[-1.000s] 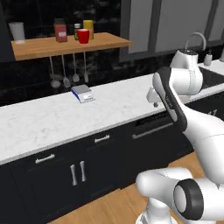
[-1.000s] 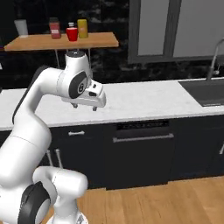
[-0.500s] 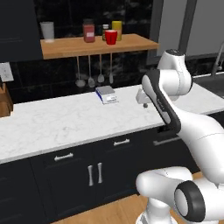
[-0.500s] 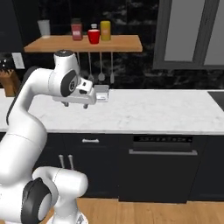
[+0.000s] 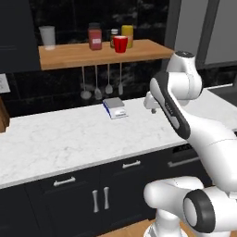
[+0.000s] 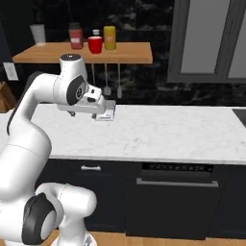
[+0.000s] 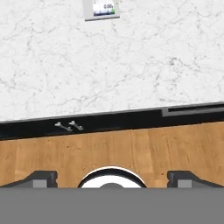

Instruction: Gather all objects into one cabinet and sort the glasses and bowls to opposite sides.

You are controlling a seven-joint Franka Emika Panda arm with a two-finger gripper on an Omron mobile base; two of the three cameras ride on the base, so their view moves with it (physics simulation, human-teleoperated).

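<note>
While the arm folds at the elbow over the marble counter (image 5: 69,139), its gripper (image 7: 112,177) points down, fingers wide apart, empty. Red cup (image 5: 120,44) stands on the wooden shelf's (image 5: 69,55) front edge, well above the gripper.

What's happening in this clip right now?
The white arm is holding nothing: its tool is open and hangs over the front edge of the marble counter, looking down at the worktop and wooden floor. A red cup stands on the light wooden shelf among jars and a pale cup, untouched. A small kitchen scale sits on the counter beneath the hanging utensils. No gathering into a cabinet has begun here.
</note>
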